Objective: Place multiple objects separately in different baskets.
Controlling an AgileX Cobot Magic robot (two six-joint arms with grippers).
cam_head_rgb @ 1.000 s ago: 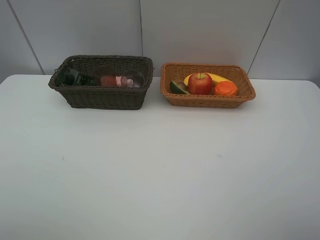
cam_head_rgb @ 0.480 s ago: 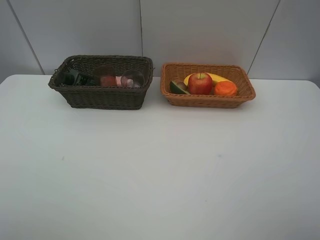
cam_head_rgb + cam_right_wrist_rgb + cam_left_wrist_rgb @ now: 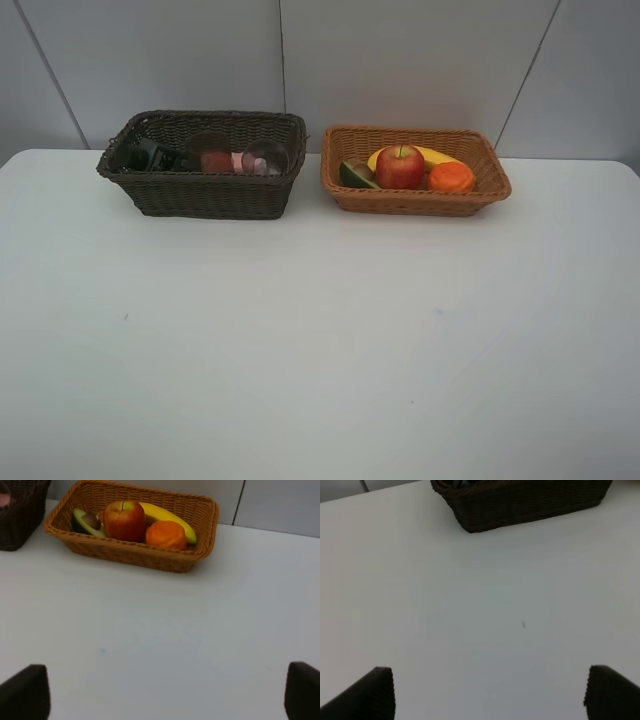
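Exterior high view: fruit in tan basket (image 3: 495, 183), bottles and cups in dark basket (image 3: 205, 195). Left gripper (image 3: 490, 692) and right gripper (image 3: 165, 692) wide, empty. Risk: careless reach nudging a basket, spilling contents.

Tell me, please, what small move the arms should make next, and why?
Probably none beyond holding back, open. The apple, banana, orange and avocado lie in the tan basket; the bottles and cups appear to lie in the dark basket. Nothing sits loose on the table, and both grippers are empty.
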